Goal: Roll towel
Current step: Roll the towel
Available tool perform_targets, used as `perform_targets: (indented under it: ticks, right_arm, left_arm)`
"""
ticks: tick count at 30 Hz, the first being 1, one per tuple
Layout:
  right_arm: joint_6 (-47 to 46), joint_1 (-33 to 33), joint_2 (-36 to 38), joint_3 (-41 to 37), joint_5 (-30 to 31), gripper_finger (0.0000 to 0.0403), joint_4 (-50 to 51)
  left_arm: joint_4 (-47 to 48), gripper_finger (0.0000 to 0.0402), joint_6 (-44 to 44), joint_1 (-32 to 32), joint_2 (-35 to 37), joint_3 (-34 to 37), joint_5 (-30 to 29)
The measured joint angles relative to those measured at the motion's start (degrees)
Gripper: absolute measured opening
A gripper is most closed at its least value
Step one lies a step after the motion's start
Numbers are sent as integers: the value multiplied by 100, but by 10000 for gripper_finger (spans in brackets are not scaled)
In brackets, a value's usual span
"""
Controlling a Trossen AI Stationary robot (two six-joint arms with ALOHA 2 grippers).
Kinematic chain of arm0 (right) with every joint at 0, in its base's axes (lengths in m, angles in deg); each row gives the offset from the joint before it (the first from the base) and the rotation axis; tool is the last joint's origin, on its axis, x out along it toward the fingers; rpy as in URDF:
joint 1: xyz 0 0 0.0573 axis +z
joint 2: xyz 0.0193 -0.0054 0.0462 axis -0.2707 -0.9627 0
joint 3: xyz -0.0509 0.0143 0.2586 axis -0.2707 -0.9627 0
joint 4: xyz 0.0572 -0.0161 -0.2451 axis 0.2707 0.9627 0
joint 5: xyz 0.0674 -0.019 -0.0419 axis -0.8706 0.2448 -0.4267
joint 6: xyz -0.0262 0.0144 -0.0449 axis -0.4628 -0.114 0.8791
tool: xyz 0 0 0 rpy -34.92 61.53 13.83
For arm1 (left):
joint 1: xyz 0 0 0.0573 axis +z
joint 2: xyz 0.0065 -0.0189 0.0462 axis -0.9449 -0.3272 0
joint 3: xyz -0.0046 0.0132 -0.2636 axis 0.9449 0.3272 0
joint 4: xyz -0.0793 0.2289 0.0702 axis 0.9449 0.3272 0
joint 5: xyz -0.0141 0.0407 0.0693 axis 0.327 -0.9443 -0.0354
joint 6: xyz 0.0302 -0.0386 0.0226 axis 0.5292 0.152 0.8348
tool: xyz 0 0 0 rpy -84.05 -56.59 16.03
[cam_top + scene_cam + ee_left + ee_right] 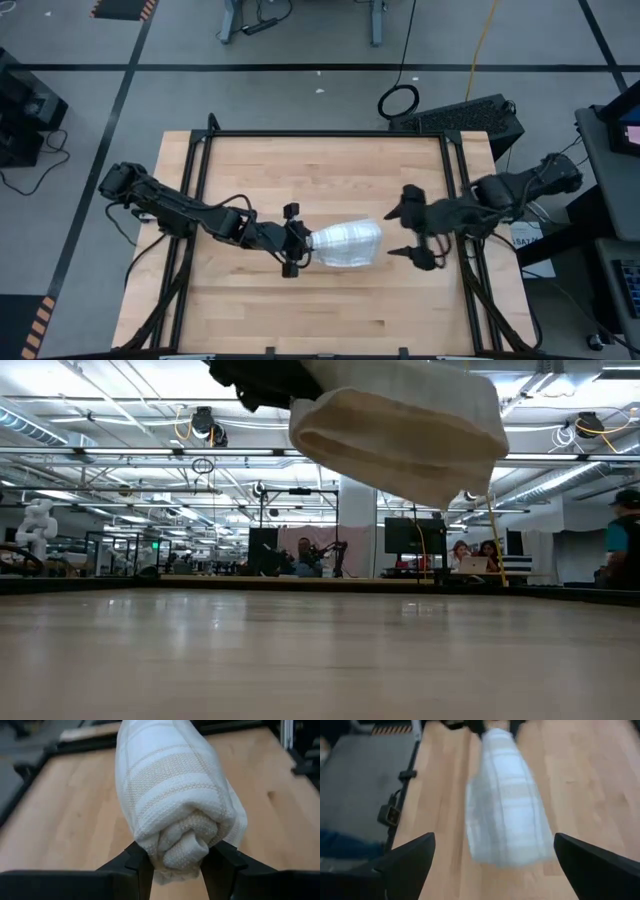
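High view first, from the left: the left arm reaches in from the table's left edge toward the middle, and its left gripper (303,250) is clamped on one end of the towel (346,243). That towel is rolled into a thick bundle, pointing away from the gripper toward the right side of the wooden table (300,320). From the left wrist, the two dark fingers (137,865) pinch the spiral end of the roll (175,805) between them — the tan-grey grid stripes run around the white cloth, and the roll stands out ahead of the gripper above the wood.

Low view, level with the table top (320,660), shows the rolled towel (400,430) hanging clear of the surface, held up in the air with a dark part of the arm just behind it at the picture's upper left.

Further right, the right gripper (410,228) sits just beyond the free end of the roll, not touching it, its fingers spread wide apart. From its own wrist, the two dark fingers (410,860) stand far apart, either side of the towel (507,815) — the roll lies ahead between them, blurred.

People sit at desks in the room beyond the table.
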Motion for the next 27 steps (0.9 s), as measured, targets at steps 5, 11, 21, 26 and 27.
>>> perform_targets:
  ticks: [5,11,21,26,27]
  right_arm:
    - [589,-367,-1172,985,-463,398,476]
    - [803,-505,-2298,1517,-92,400,1090]
    - [1222,-468,-2499,1552,233,400,861]
    - [1430,-394,-2169,1566,495,400,497]
    - [1447,-452,-2174,1567,426,400,384]
  left_arm:
    - [-313,137,1057,0,0,0,-241]
    - [-355,137,1079,99,0,0,-310]
    - [-77,137,1045,103,0,2,-97]
    - [-131,137,937,103,0,2,63]
    - [-221,137,933,103,0,2,83]
